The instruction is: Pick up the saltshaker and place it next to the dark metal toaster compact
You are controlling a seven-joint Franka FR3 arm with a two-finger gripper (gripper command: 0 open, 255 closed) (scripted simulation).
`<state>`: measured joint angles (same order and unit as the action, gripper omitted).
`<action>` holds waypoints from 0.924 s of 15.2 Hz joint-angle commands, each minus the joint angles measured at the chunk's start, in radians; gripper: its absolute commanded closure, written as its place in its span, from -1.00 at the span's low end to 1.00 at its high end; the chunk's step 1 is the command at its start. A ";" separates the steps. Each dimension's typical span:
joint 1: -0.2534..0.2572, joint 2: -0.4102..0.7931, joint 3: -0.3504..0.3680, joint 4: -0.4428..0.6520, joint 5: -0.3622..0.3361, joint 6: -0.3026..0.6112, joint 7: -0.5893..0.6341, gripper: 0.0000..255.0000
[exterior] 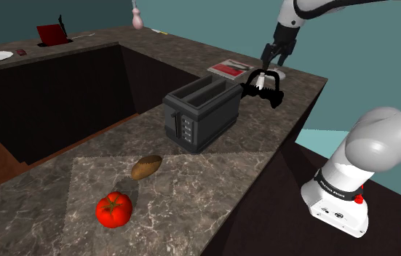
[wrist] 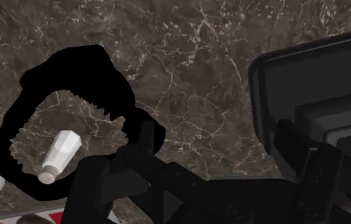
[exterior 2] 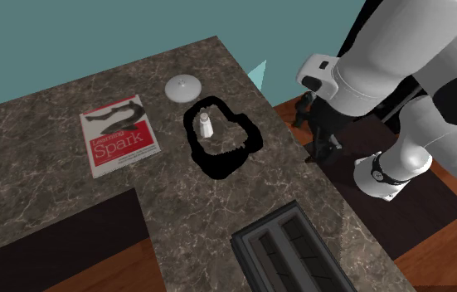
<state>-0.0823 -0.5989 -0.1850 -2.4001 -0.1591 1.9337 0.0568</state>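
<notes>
Finding: the saltshaker [exterior 2: 206,124], small, white and upright, stands on the tabletop [exterior: 191,182] inside a black ring-shaped patch, between the red-and-white book [exterior 2: 119,137] and the tabletop's edge, apart from the dark toaster [exterior: 202,113]. My end effector [exterior: 276,60] hangs above it with its fingers apart, holding nothing. Assessment: the shaker looks light, rigid and smooth-sided, likely to tip or slip, so I judge the grip belongs across the middle of its body, below the narrower cap, closed squarely and gently.
</notes>
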 commanded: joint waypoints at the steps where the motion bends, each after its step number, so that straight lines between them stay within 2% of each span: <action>1: -0.011 0.048 -0.027 -0.005 -0.012 0.070 -0.012 -1.00; 8: -0.043 0.238 -0.129 0.027 -0.022 0.279 -0.073 -1.00; 14: -0.057 0.430 -0.215 0.101 0.033 0.436 -0.152 -1.00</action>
<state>-0.1372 -0.2051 -0.3846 -2.3204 -0.1409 2.3458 -0.0776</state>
